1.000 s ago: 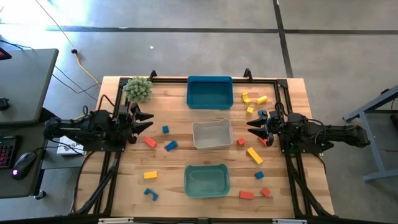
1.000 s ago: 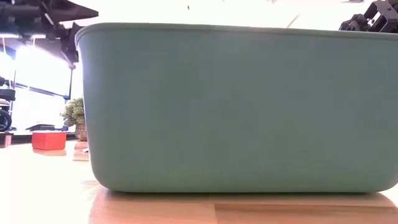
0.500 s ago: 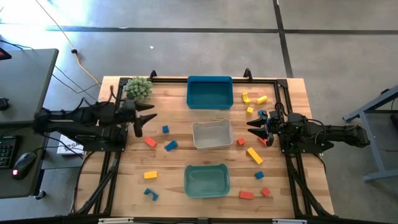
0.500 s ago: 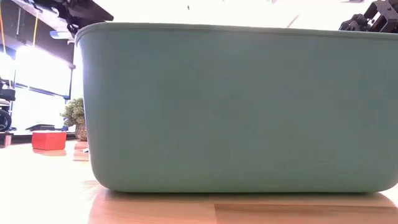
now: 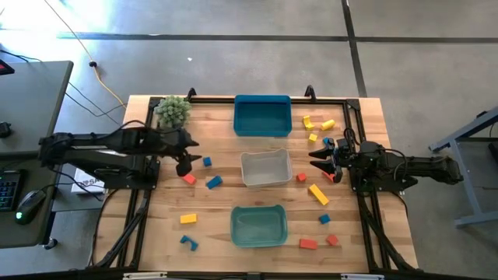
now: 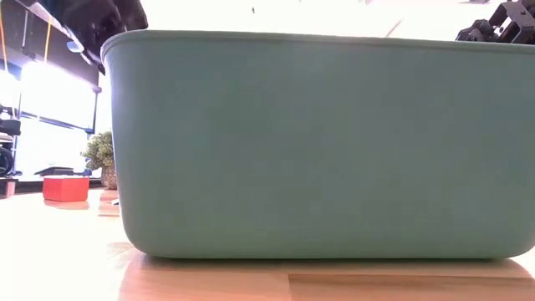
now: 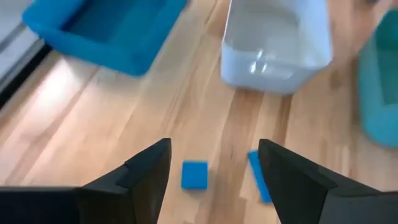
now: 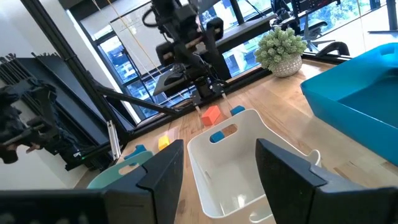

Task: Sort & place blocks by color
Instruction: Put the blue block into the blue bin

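Left wrist view is showing your left gripper [image 7: 211, 171] spread wide, empty, above the blue cube [image 7: 194, 175] near the bench's left edge; the blue bar [image 7: 259, 177] beside it risks being knocked while descending

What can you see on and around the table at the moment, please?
blue bin: one, blue, far edge, centre
white bin: one, white, table centre
teal bin: one, teal, near edge, centre
plant ball: one, green, far left corner
blue blocks: about five, scattered both sides
red blocks: about five, mostly on the right
yellow blocks: five, mostly on the right
table: one, light wood
left tool: open, above the blue block left of the white bin
right tool: open, right of the white bin
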You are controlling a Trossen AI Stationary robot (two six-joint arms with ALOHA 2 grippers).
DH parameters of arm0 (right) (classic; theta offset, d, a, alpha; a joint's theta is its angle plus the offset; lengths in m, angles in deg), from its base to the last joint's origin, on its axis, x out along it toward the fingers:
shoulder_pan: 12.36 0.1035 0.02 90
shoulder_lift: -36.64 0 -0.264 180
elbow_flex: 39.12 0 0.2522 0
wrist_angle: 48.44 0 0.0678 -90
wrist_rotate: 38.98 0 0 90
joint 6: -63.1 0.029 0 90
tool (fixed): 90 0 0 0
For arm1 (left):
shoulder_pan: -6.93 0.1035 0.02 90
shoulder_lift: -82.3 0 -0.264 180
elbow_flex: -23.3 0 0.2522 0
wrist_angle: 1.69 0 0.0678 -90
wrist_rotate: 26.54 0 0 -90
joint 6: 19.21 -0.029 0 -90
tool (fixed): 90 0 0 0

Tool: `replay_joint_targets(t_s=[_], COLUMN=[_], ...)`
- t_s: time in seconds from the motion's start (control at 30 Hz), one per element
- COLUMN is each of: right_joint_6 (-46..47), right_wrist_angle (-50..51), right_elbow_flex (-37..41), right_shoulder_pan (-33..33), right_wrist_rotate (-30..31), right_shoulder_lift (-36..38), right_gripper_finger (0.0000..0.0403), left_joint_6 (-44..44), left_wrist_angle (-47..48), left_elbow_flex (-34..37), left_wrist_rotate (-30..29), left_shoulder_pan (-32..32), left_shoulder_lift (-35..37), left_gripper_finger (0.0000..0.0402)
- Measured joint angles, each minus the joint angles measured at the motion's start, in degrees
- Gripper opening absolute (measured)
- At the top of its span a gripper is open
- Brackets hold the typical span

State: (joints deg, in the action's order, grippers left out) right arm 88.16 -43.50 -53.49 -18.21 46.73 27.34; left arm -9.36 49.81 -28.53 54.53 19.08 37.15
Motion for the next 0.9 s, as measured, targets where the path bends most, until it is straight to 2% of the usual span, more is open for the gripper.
replay_joint_targets(t_s=[0.33, 0.9], right_joint_6=[-0.01, -0.01], right_wrist_angle=[0.01, 0.02], right_elbow_flex=[0.00, 0.00], right_shoulder_pan=[-0.01, -0.02], right_wrist_rotate=[-0.01, -0.01], right_shoulder_lift=[0.00, 0.00], right_gripper_finger=[0.0188, 0.0188], left_joint_6=[-4.48, -4.07], left_wrist_angle=[0.23, -3.90], left_elbow_flex=[-0.01, 0.00], left_wrist_rotate=[0.20, 1.88], left_shoulder_pan=[0.31, 0.54], left_shoulder_lift=[-11.02, -28.55], left_gripper_finger=[0.0230, 0.0230])
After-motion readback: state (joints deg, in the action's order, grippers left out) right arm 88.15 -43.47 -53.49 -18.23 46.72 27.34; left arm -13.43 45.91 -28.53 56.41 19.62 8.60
